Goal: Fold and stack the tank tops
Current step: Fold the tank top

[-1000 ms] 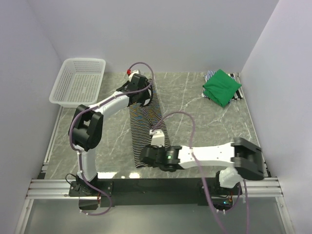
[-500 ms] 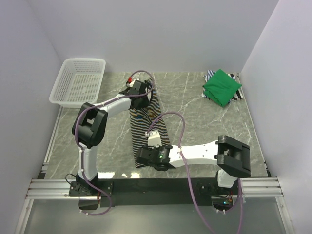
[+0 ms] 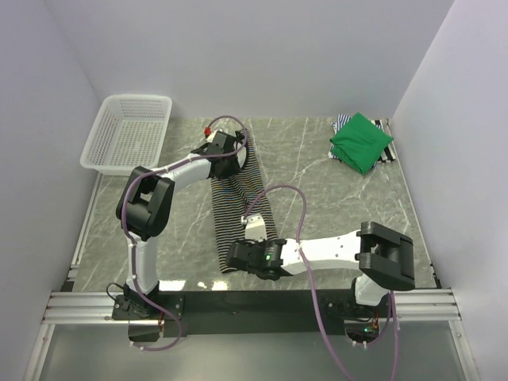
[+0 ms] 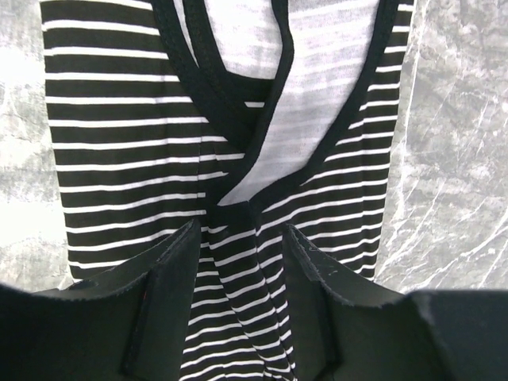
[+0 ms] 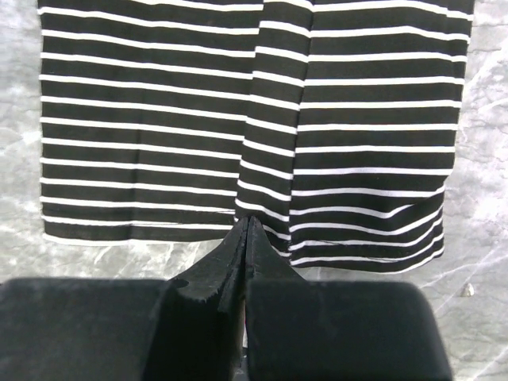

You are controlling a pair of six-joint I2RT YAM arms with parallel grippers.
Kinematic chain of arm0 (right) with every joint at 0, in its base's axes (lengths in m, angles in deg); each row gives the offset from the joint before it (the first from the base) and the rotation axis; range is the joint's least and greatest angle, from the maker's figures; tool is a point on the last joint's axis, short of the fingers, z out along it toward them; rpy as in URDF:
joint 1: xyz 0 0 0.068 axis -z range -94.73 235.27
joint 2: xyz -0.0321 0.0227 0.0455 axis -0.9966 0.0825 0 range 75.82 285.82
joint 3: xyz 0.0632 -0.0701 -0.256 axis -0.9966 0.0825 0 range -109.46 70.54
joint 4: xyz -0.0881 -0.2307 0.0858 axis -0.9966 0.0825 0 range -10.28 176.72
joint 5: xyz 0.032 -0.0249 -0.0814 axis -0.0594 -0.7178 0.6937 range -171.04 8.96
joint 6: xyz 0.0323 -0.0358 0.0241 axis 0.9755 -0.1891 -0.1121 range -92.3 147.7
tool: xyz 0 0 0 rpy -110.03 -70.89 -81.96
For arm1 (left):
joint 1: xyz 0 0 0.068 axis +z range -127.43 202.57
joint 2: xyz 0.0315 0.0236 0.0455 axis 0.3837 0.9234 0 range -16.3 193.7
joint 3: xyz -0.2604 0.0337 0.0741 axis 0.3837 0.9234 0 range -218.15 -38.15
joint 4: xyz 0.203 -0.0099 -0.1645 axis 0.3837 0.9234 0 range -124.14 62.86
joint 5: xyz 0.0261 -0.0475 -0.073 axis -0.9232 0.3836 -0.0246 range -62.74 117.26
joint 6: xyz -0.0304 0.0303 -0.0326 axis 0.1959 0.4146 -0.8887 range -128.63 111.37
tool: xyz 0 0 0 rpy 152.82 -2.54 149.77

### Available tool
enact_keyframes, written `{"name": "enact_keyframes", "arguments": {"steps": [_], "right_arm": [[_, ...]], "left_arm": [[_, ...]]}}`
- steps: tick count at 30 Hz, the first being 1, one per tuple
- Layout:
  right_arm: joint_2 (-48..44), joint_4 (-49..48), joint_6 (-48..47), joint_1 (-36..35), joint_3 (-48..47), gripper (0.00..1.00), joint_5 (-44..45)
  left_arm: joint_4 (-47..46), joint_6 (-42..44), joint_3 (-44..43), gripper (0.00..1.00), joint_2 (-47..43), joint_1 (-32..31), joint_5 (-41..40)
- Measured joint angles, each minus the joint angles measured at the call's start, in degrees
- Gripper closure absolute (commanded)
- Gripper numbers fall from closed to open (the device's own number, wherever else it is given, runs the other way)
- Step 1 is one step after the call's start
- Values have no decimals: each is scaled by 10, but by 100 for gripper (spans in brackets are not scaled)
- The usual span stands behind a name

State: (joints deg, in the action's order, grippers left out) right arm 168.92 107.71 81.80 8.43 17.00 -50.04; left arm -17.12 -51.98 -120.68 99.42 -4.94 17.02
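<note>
The black-and-white striped tank top (image 3: 240, 198) lies stretched lengthwise on the table, straps at the far end. My left gripper (image 3: 232, 159) is over its strap end, open. In the left wrist view the left gripper (image 4: 242, 230) straddles a raised ridge of the striped tank top (image 4: 119, 143) just below the neckline. My right gripper (image 3: 235, 259) is at the near hem. The right wrist view shows the right gripper (image 5: 246, 223) shut, pinching a fold of the hem of the striped tank top (image 5: 143, 135). A folded green tank top (image 3: 361, 141) rests on the finely blue-and-white striped tank top (image 3: 341, 122) at the far right.
A white mesh basket (image 3: 131, 135) stands at the far left corner, overhanging the table edge. White walls close in the left, back and right sides. The arm bases and a metal rail (image 3: 238, 305) run along the near edge.
My right gripper has closed on the near hem and its arm has shifted slightly. The left gripper has moved a little over the strap end and widened slightly.
</note>
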Motion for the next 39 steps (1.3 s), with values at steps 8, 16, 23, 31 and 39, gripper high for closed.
{"name": "enact_keyframes", "arguments": {"steps": [8,16,23,31,39], "right_arm": [[-13,-23,0,0,12,100,-16],[-15,-38,0,0,17,100,-30],[-33,-63,-6,0,35,100,-61],[-49,-74,-4,-3,53,98,-82],[-71,-26,-2,-4,33,61,-39]], "left_arm": [[-5,-9,0,71,2,0,8],[-9,-11,-10,99,20,0,11],[-7,-11,-30,99,35,5,11],[-5,-11,-54,99,41,17,12],[-12,-9,-54,99,41,18,17]]}}
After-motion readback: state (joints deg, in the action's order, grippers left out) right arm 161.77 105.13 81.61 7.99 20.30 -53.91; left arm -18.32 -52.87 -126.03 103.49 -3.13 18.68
